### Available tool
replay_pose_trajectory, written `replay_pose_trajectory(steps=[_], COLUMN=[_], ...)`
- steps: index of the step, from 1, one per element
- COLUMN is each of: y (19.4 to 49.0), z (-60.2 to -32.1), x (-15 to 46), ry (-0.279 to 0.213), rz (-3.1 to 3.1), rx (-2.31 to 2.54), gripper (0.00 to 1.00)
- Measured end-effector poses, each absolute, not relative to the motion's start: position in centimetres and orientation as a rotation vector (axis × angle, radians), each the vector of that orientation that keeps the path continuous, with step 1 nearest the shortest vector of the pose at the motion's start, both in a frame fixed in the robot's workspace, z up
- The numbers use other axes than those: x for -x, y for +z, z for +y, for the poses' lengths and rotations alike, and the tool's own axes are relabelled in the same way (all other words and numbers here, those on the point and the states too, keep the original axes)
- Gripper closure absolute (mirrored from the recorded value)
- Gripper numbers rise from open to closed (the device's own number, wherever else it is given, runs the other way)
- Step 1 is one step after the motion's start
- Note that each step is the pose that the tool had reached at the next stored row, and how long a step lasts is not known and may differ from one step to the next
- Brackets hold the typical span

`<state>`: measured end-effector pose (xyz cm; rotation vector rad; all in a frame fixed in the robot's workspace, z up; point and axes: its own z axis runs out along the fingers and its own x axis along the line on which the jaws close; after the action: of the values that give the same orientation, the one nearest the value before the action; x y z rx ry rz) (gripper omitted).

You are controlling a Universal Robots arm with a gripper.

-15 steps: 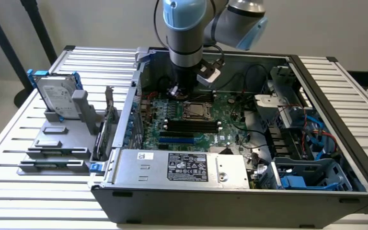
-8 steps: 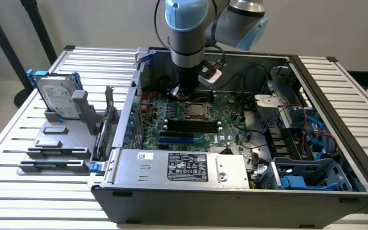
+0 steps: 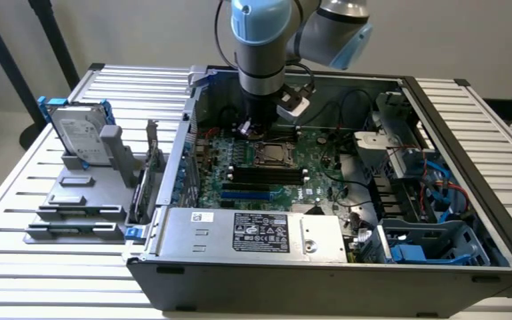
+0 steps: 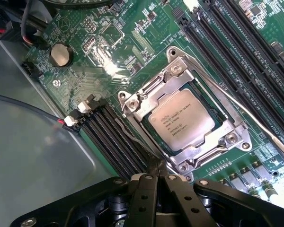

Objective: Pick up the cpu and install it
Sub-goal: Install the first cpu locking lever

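A: The jaws are pressing together and they are pinching nothing. The gripper (image 4: 156,174) is hanging just over the edge of the socket frame (image 4: 132,101).
B: And the cpu (image 4: 182,120), where is it lying?
A: It is sitting flat inside that frame, on the green motherboard (image 4: 109,52), its silver top facing up, between two groups of black memory slots (image 4: 111,139).
B: In the exterior view, the arm (image 3: 261,60) is reaching down into the open computer case (image 3: 327,280).

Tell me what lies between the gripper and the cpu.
In the wrist view, the near side of the socket's silver metal frame lies between the gripper, jaws shut, and the cpu, which sits inside that frame on the green motherboard.
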<state>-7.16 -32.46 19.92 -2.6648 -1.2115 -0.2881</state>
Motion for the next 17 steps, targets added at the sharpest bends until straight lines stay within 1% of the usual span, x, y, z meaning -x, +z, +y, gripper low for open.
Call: replay_pose_trajectory(steps=[17], y=[19.91], z=[-32.12], x=[7.03], ry=[-0.279], rz=[-1.210], rx=[2.671], gripper=[0.89])
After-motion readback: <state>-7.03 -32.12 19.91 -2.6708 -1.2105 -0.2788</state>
